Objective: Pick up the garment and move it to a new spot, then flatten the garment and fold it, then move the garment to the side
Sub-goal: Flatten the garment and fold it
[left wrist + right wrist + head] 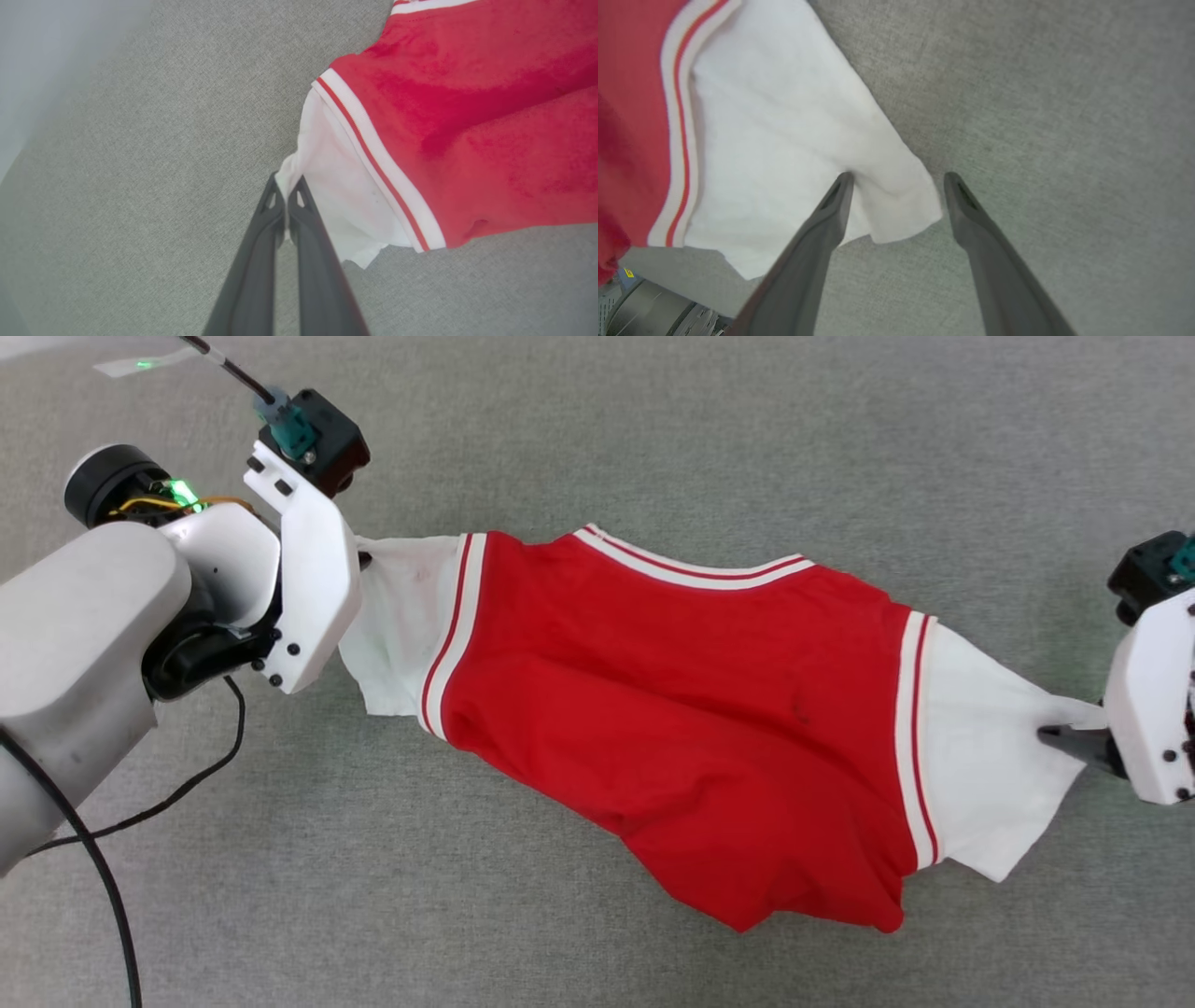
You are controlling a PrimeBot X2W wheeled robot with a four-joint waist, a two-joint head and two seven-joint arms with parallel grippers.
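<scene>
Evidently your left pincer [286, 184] pinched one sleeve [327, 196] to anchor the shirt [672, 709]; your right pincer [899, 179] gaped open astride the other sleeve [784, 140], ready to stretch it.

No legible text, number or brand found. A small yellow label [628, 273] at the right wrist view's lower left: marks too small to read.

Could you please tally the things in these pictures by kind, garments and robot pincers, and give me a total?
garment: 1
pincers: 2 (left pincer shut on the garment, right pincer open)
Total: 3
</scene>
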